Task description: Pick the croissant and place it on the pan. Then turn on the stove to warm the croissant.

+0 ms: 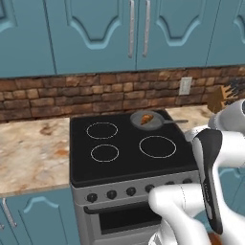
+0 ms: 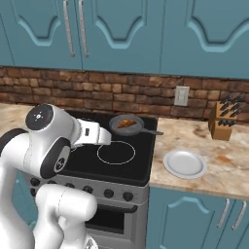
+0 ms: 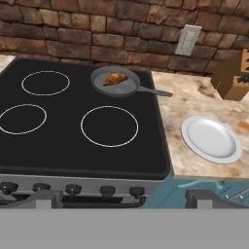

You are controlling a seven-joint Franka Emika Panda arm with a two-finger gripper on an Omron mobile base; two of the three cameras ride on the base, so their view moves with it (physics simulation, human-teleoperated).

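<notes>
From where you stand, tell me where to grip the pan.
Grip the pan by its thin straight handle, which juts right over the counter. Come from above, jaws across its width. The round rim looks too wide, and the croissant lies inside.

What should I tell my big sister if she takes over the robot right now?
Gripper: fingertips sit at the bottom of the hand view, pulled back in front of the stove; open or shut cannot be told.
The small golden-brown croissant lies in the round dark grey frying pan on the back right burner of the black glass-top stove.
Done: croissant placed in pan.
Left: turn a dark round knob on the grey front panel.
</notes>
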